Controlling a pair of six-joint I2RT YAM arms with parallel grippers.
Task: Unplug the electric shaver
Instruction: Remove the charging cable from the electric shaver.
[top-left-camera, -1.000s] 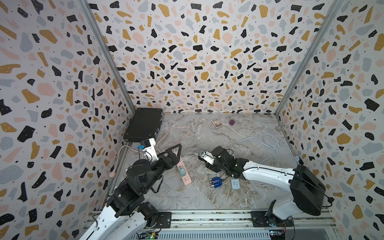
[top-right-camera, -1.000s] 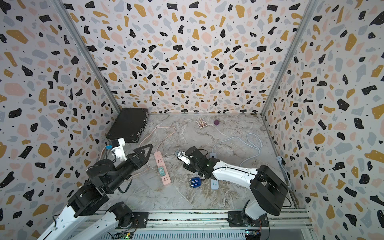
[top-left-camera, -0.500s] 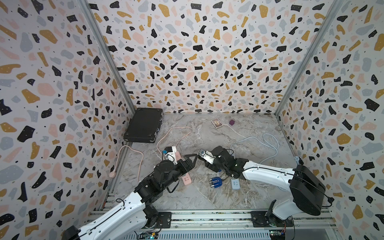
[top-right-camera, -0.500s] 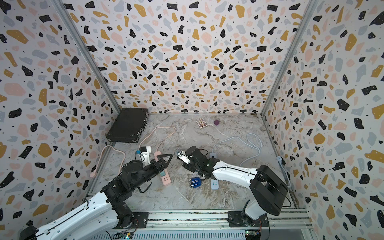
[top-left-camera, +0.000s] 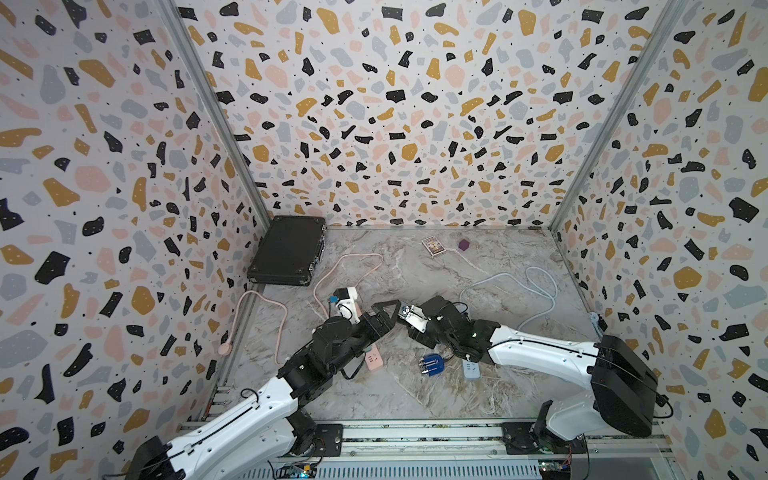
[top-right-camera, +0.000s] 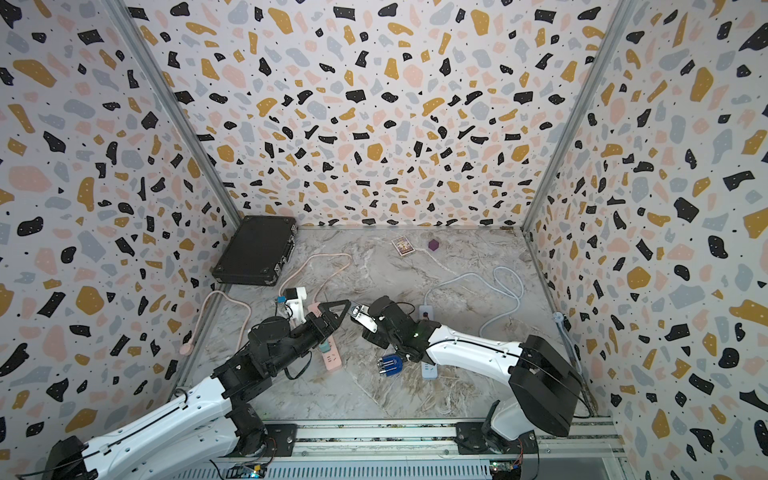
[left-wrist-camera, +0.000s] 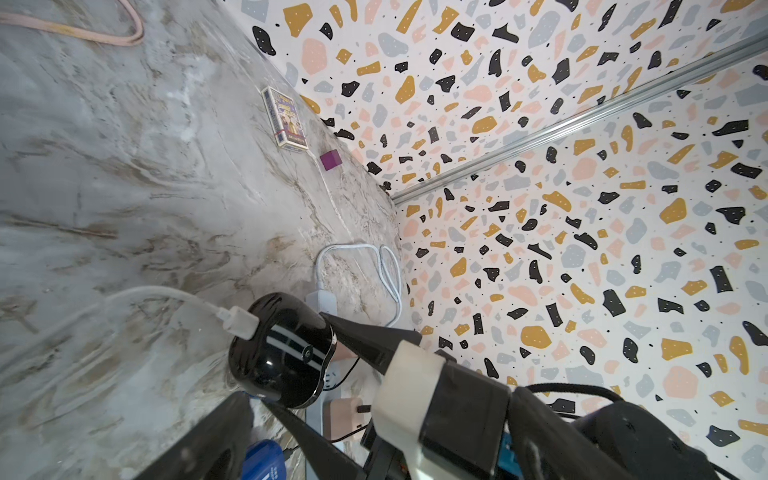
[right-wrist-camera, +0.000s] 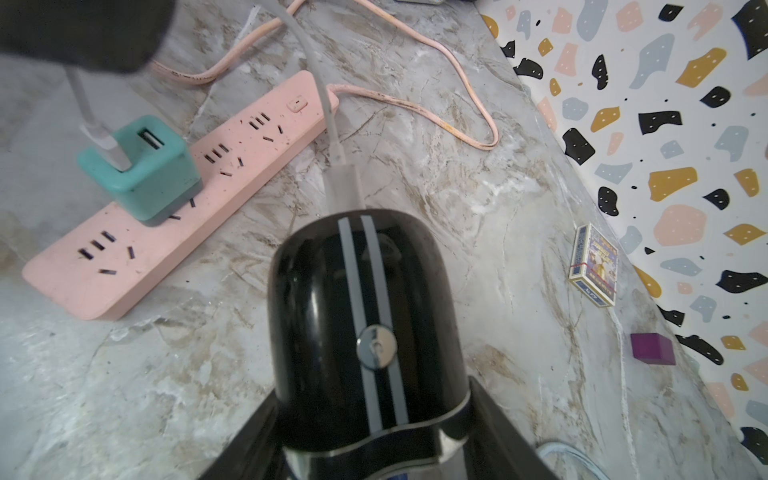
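We're seeing the left hand (top-left-camera: 390, 314) swinging across from the left side of the desk (top-left-camera: 415, 395), stretching out and closing in on the electric shaver (left-wrist-camera: 279, 351) mid-desk.

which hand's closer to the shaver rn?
Right. The right hand is shut on the shaver, gripping its body. The left hand is open, its tips close beside the shaver's cable end and not gripping it.

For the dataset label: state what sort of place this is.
Probably a robot test booth: terrazzo-print panel walls enclose a marble-look tabletop, with white-and-black robot arms bolted to a metal rail.
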